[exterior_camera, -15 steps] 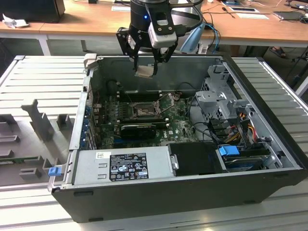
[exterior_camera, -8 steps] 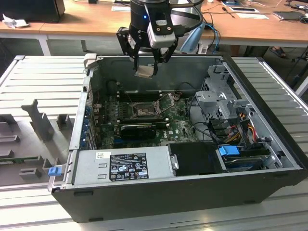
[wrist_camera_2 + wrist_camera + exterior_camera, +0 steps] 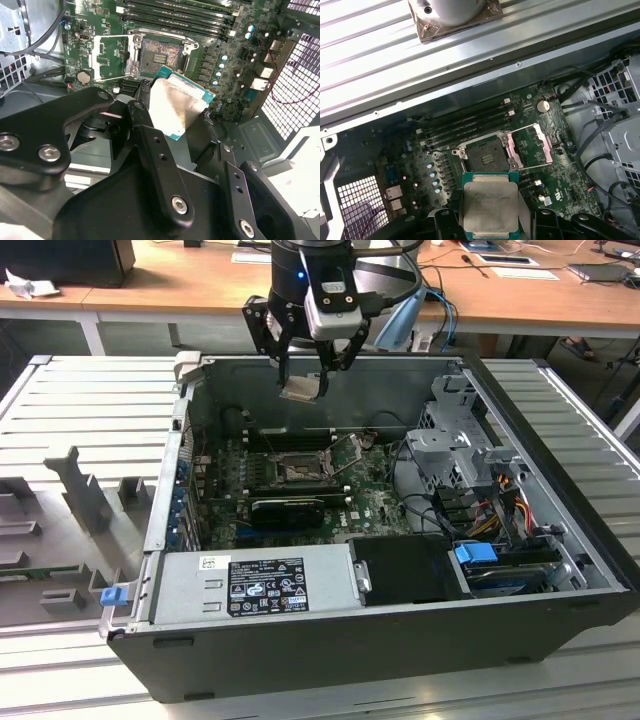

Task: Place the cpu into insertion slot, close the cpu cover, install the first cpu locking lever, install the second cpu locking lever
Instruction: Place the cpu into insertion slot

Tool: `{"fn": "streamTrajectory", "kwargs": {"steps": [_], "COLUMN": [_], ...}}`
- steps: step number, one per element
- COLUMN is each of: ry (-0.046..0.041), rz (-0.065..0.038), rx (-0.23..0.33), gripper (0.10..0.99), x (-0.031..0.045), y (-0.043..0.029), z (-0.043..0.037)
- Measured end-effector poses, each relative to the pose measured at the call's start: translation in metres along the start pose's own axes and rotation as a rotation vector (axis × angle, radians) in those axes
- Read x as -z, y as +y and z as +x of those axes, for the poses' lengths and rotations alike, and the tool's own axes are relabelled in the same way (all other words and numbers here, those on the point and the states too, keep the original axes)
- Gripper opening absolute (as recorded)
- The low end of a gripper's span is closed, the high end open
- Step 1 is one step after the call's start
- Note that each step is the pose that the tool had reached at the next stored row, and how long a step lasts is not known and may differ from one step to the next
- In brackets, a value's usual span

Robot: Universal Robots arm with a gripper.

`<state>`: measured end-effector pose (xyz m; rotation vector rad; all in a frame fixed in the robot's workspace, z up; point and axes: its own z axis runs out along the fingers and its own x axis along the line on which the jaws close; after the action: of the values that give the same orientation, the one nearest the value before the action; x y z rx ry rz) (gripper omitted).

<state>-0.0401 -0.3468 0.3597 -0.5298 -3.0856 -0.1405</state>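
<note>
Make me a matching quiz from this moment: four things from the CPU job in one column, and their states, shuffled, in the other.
Things:
1. cpu
2. insertion slot
3. cpu cover
4. gripper

States:
A. swung open beside the insertion slot
B. held in the air above the motherboard
C. empty, pin field bare
D. shut on the cpu

Pairs: 1-B, 2-C, 3-A, 4-D.
</note>
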Motion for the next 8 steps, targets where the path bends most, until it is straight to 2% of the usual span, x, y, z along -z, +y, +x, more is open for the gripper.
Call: {"fn": "streamTrajectory", "kwargs": {"steps": [8], "ry": [-0.0032], "rz": [-0.001], "rx": [-0.037], "gripper": [0.529], "x": [0.0], "y": [0.0], "z": [0.0]}}
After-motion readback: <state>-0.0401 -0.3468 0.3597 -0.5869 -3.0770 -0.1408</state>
